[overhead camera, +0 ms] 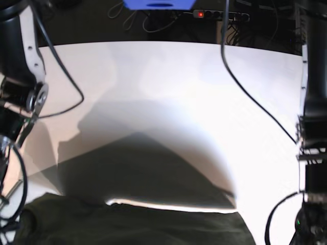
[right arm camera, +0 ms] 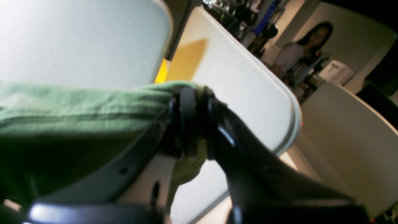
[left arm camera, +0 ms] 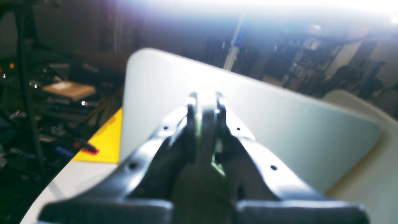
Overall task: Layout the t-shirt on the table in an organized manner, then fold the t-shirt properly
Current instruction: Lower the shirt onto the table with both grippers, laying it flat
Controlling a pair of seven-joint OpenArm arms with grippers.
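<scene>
1. The left gripper [left arm camera: 205, 104] was closed; its jaws met tight around a thin strip of fabric, with slivers of green showing between them in the left wrist view.
2. The right gripper [right arm camera: 194, 93] was also clamped, with its jaws pinched on a bunched edge of the t-shirt [right arm camera: 71, 105].
3. In the right wrist view, green cloth stretched left from the jaws as a taut, wrinkled band, and a small flap hung below the fingertips.
4. In the base view the t-shirt [overhead camera: 138, 224] was at the bottom edge of the frame, dark olive, spread wide across the near side and cut off by the frame.
5. The shirt was held up off the table [overhead camera: 194, 87] between the two grippers and cast a broad dark shadow [overhead camera: 138, 163] on the white top just beyond it.
6. In the base view the far half of the table was bare white, with its far edge against dark surroundings.
7. Arm links and cables [overhead camera: 245, 87] ran along both sides of the base view; neither gripper tip itself was visible there.
8. The left wrist view was blurred: white table slab [left arm camera: 248, 118] ahead of the jaws, yellow patch [left arm camera: 105, 140] at left beside it.
9. A person [right arm camera: 304, 43] was in the background of the right wrist view, out of focus.
</scene>
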